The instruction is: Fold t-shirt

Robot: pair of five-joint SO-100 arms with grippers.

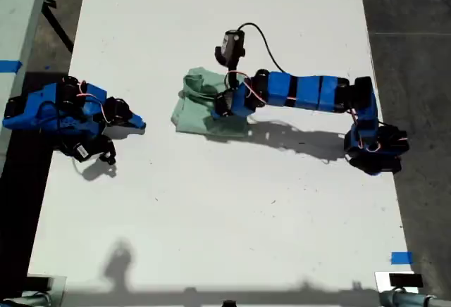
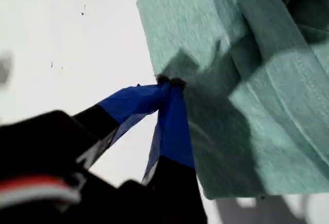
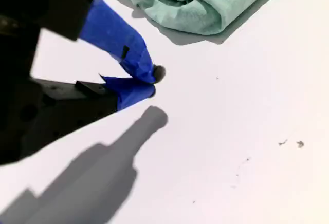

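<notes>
The t-shirt [image 1: 208, 110] lies near the middle of the white surface [image 1: 211, 215], already gathered into a small, rumpled bundle, not spread flat. One arm reaches in from the exterior view's right and hangs directly over the cloth; its wrist view looks down on mint-green folds, so this is the first arm. The first claw [image 2: 167, 82] has its two blue-taped tips drawn together to a point right at the edge of a fold. Whether a thin bit of fabric is caught between them I cannot tell; the tips meet against the cloth, but no pinched layer shows clearly.

The other arm sits tucked back at the exterior view's left, well apart from the garment. Its claw, the second claw [image 3: 146, 82], is clenched on nothing, hovering just above the bare surface and throwing a long shadow, with the bundle in sight beyond it.

Judging by the compact shape, the folding looks far along, and the step in hand seems to be a last tuck or adjustment of the top layer by the first claw. The next move probably calls for care: either drawing that edge across to square the bundle, or letting go and lifting straight up so the soft folds are not dragged open.
</notes>
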